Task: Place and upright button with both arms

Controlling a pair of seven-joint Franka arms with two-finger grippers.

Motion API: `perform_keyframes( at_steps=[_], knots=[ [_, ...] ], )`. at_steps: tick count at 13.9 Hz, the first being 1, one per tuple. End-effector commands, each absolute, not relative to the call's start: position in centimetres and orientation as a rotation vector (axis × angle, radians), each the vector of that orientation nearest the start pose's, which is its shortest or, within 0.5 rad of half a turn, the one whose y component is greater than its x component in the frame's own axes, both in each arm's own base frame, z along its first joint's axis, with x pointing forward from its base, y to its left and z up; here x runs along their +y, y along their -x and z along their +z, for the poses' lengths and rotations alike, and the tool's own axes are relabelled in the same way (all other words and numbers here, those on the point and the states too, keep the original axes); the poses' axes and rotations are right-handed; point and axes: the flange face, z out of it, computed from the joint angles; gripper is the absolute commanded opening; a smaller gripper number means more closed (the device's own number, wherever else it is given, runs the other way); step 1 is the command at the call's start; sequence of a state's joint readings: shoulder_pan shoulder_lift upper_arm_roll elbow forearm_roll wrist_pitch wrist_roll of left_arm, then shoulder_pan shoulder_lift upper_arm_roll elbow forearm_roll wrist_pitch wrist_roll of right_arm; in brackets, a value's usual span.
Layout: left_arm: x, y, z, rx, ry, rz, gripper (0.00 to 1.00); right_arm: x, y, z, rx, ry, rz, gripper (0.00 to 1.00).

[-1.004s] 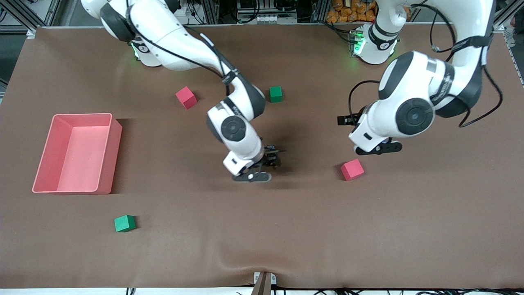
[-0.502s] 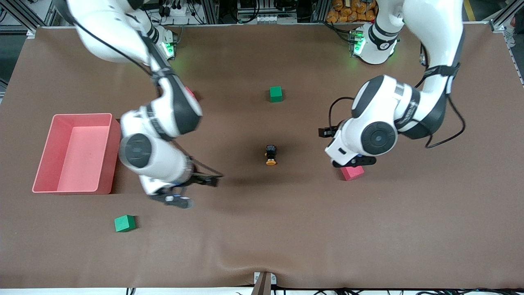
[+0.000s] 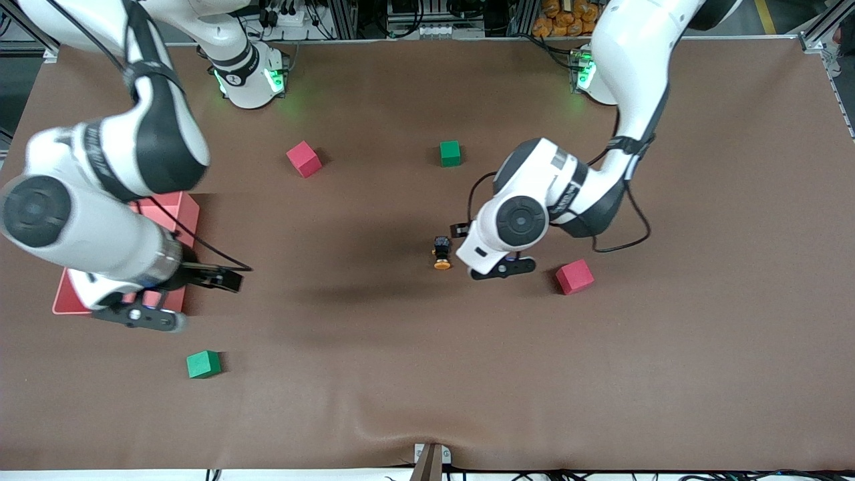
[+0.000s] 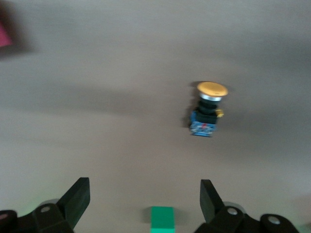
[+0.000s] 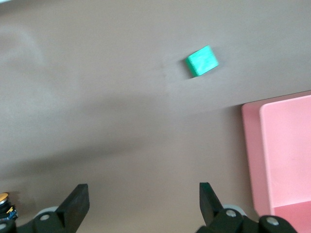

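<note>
Left hand (image 4: pixel 145 201) spread, empty — over bare brown surface (image 3: pixel 427 374) just beside the button. Right hand (image 5: pixel 144 204) spread too, hanging over the pink bin's (image 3: pixel 175 207) rim at its arm's end. Button (image 3: pixel 441 252) lies on its side mid-surface — orange cap toward the front camera.

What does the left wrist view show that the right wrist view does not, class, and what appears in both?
Only the left wrist view shows the left gripper, open over the brown table, the button's blue and black body, and a pink cube corner. Only the right wrist view shows the right gripper, open, and the pink plastic bin. Both show the small orange-capped button, lying on its side, a green cube each, and the brown table cover.
</note>
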State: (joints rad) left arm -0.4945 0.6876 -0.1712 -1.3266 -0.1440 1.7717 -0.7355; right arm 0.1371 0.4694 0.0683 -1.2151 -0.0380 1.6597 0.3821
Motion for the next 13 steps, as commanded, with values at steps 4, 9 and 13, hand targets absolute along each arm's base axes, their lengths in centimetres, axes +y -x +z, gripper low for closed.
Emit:
perform_keyframes(
  at_steps=[4,9,13],
  knots=[
    [-46.8,-56.0,27.8,-0.270,3.177,0.483,1.00,5.8,-65.1,57.3,0.388,3.129,0.043,1.00],
    [-48.1,-56.0,24.8,-0.219,3.228,0.442,1.00,3.1,-59.6,64.9,0.384,3.105,0.025,1.00],
    [-48.7,-55.3,22.5,-0.159,3.227,0.454,1.00,2.7,-55.1,66.1,0.403,3.090,-0.066,1.00]
  ],
)
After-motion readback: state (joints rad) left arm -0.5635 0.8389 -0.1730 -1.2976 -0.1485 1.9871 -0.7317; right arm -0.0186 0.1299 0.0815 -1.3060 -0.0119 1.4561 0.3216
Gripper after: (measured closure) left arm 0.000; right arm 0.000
